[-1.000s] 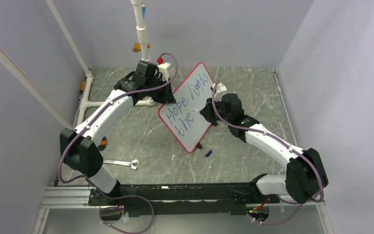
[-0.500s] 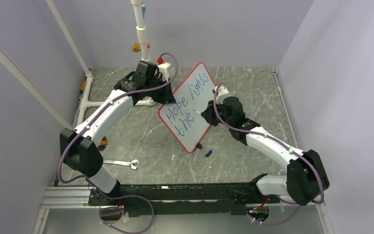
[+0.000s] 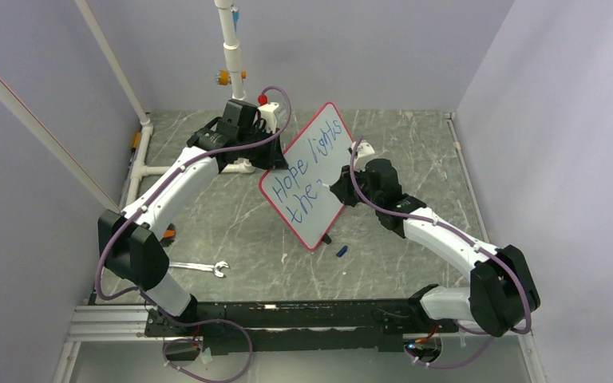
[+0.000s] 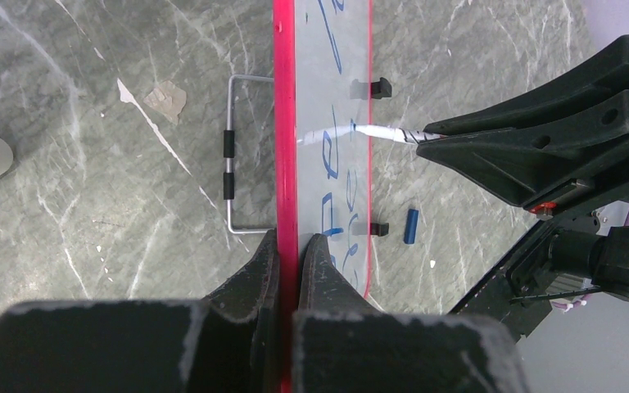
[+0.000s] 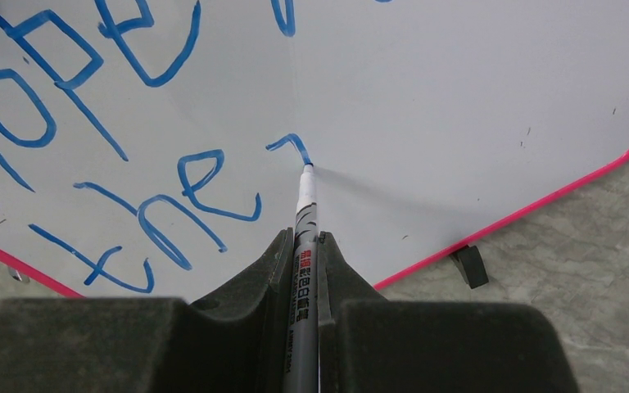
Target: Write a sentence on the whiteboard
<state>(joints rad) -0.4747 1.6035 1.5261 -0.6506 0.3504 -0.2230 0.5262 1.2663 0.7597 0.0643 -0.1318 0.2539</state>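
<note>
The whiteboard (image 3: 320, 223) stands tilted at mid-desk (image 3: 231, 215). Its blue sentence (image 3: 291, 179) reads "Hope lights the", followed by a small hook. The left gripper (image 4: 288, 246) is clamped on its red far-left edge. On the board's right, the right gripper (image 5: 301, 237) pinches a marker (image 5: 304, 209), whose tip touches the board at that hook.

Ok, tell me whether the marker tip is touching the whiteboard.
Touching. The right wrist view shows the tip of the marker pressed on the whiteboard at the end of a blue stroke, with no gap.
</note>
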